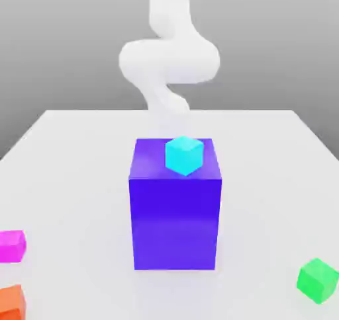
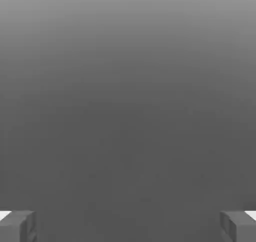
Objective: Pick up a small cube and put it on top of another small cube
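Observation:
The small cube, bright magenta-pink and glossy, rests on the white table at the exterior view's left edge, near the front. My white arm rises behind the table's far side, well away from it. In the hand view my gripper is open: one grey fingertip and the other far apart from it, nothing between them, plain grey beyond.
A big purple-blue block stands mid-table with a cyan cube on its top. An orange cube lies just in front of the magenta one. A green cube sits at the front on the exterior view's right.

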Action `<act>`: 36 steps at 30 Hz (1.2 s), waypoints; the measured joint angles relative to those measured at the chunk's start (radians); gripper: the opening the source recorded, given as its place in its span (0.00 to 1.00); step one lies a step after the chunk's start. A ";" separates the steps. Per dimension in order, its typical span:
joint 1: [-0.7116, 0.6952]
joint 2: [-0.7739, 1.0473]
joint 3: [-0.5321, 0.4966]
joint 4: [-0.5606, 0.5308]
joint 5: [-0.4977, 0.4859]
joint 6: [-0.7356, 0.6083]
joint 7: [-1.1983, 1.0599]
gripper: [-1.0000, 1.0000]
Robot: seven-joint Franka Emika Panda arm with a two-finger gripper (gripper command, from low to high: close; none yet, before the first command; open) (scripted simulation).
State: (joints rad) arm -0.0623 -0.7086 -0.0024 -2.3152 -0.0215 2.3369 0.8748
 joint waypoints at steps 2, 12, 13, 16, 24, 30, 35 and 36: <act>-0.053 0.077 -0.003 -0.013 -0.016 0.031 0.062 0.50; -0.270 0.441 -0.065 -0.073 -0.073 0.177 0.339 0.50; -0.286 0.477 -0.077 -0.079 -0.074 0.192 0.363 0.50; -0.336 0.586 -0.113 -0.097 -0.067 0.237 0.428 0.50; -0.487 0.878 -0.172 -0.146 0.062 0.356 0.524 0.50; -0.568 1.096 -0.128 -0.131 0.183 0.492 0.493 0.50; -0.579 1.132 -0.115 -0.124 0.193 0.521 0.485 0.00; -0.579 1.132 -0.115 -0.124 0.193 0.521 0.485 0.00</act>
State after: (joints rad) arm -0.6409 0.4231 -0.1176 -2.4392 0.1713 2.8581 1.3602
